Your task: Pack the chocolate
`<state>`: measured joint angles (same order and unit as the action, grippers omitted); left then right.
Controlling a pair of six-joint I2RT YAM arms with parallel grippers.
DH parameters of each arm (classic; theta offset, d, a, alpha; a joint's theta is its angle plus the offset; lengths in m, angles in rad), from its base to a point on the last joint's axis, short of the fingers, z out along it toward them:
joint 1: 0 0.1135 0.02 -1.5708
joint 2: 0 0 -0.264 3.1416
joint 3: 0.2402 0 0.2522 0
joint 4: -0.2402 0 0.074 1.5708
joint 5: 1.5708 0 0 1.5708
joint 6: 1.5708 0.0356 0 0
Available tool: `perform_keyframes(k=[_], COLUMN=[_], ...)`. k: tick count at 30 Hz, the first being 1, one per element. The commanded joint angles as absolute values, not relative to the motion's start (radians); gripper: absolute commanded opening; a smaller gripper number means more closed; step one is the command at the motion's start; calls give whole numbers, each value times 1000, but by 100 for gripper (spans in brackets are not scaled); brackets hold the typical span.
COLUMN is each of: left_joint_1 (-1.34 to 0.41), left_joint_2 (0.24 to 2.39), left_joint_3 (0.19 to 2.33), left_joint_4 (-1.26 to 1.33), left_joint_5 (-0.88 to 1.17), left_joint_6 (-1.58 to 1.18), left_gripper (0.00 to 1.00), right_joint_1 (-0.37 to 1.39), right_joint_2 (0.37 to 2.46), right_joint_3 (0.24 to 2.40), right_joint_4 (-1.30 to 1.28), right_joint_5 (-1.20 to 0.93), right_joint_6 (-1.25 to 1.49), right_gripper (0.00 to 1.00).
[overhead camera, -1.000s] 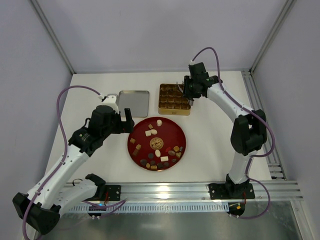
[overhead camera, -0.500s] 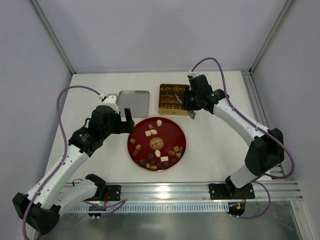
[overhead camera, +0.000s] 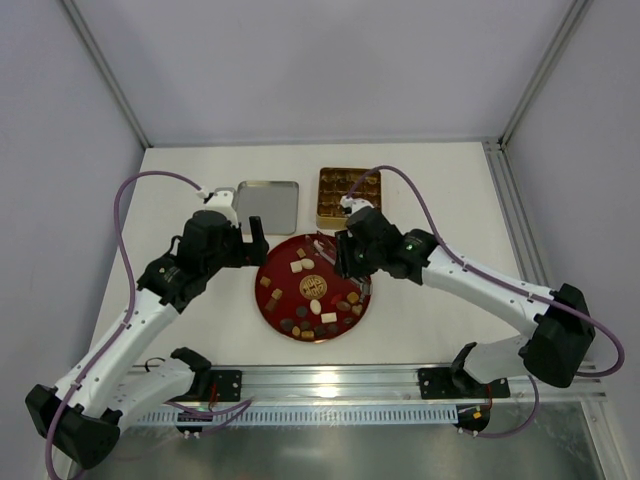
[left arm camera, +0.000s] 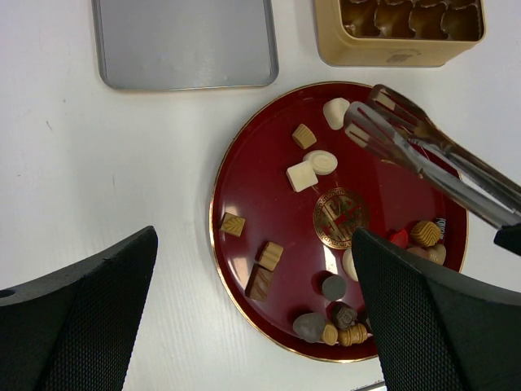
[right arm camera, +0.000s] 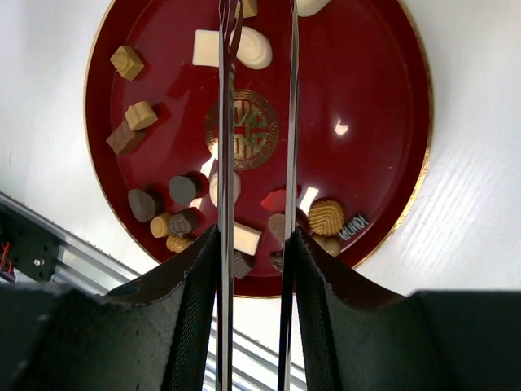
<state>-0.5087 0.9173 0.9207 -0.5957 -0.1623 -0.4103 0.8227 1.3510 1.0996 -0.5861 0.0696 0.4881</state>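
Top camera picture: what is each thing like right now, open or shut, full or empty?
gold tin, open, lid off.
lid, lying flat beside the tin, apart from it.
red plate, holding many chocolates.
chocolates, loose on the plate.
tongs, tips apart over the plate, nothing between them.
left gripper, open, empty.
right gripper, shut on the tongs.

The top external camera looks steeply down from above and behind the arm bases, far enough back to take in the whole white table [overhead camera: 450, 165]. The left wrist camera looks straight down from mid height. The right wrist camera sits closer and sights along the tongs [right arm camera: 225, 122]. All three views share the red plate [left arm camera: 256, 183] and its chocolates [left arm camera: 301, 175].
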Motion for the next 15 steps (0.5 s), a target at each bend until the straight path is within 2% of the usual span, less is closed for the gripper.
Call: perform_keyframes(k=[1, 15], left_joint_1=[-511, -509], left_joint_2=[916, 917], left_joint_3=[930, 930], left_joint_4=[-569, -568], left_joint_5=[-160, -156], left_joint_6=[-407, -406], left_gripper=[100, 100], right_joint_1=[873, 902], right_joint_2=[1370, 1442], right_joint_3=[1114, 1117], right_joint_4=[-514, -494], right_joint_5=[101, 123], right_joint_6=[548, 551], right_gripper=[42, 41])
